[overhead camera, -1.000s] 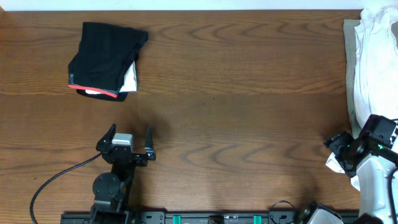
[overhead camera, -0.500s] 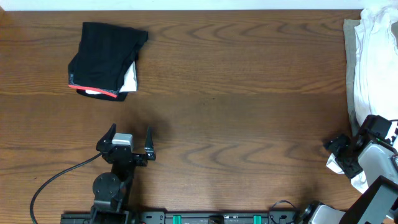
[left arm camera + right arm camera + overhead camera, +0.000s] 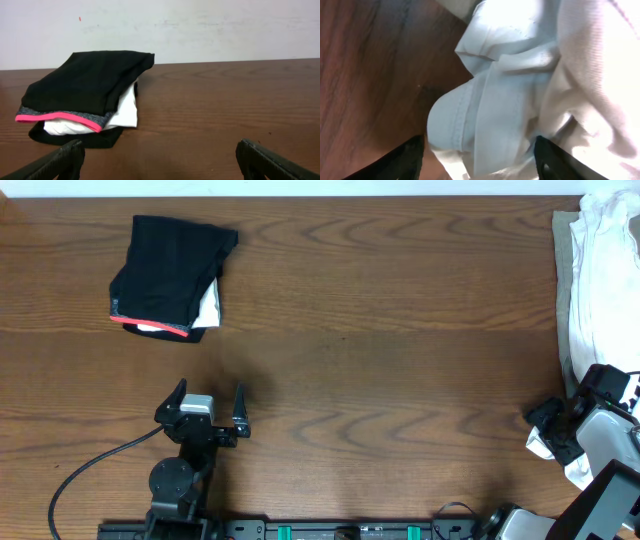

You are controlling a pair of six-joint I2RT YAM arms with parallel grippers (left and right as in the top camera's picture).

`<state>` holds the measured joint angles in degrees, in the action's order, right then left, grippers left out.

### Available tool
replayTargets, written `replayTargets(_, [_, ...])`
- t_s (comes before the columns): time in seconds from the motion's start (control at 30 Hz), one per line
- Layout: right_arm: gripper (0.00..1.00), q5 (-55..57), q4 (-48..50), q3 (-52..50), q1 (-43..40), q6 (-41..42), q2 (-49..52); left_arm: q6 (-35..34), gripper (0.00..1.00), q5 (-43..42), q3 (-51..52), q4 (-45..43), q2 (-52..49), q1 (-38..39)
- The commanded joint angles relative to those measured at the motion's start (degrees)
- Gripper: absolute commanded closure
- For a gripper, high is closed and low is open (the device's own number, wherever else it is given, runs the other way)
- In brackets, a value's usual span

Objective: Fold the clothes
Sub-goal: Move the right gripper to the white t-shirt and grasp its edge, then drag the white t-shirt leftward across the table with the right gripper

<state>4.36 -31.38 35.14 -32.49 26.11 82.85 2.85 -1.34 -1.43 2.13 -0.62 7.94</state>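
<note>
Left end effector (image 3: 210, 390) sits with jaws wide apart, holding nothing, over the brown wood-grain counter (image 3: 400, 330), which runs back to a pale wall (image 3: 210, 25). Right end effector (image 3: 480, 159) straddles a soft fold of the crumpled white clothes (image 3: 600, 290) at the counter's right edge; whether it pinches them I cannot tell. A folded black garment (image 3: 170, 275) with a pink-red hem lies at the far left.
</note>
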Motion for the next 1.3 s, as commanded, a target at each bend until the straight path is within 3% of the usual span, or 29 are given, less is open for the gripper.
replayTargets(0.0, [0.37,-1.0,-0.4,-0.7,-0.5,-0.5,1.6,0.3,0.02,0.5,1.2,1.9,0.4,0.2])
replayTargets(0.13, [0.51,-1.5,-0.6,-0.6,-0.4,-1.0,1.5,0.3,0.02,0.5,1.2,1.9,0.4,0.2])
replayTargets(0.33, [0.55,-3.4,-0.9,-0.2,-0.1,-2.9,1.5,0.3,0.02,0.5,1.2,1.9,0.4,0.2])
replayTargets(0.5, [0.73,-3.7,-0.7,-0.2,3.5,-3.0,1.5,0.3,0.02,0.5,1.2,1.9,0.4,0.2])
replayTargets(0.67, [0.78,-3.7,-0.3,-0.2,8.5,-3.0,1.5,0.3,0.02,0.5,1.2,1.9,0.4,0.2])
replayTargets(0.83, [0.98,-3.7,0.5,-0.2,12.0,-3.0,1.5,0.3,0.02,0.5,1.2,1.9,0.4,0.2])
replayTargets(1.27, [0.99,-9.9,7.5,-0.2,23.2,-1.6,1.5,0.3,0.02,0.5,1.2,1.9,0.4,0.2])
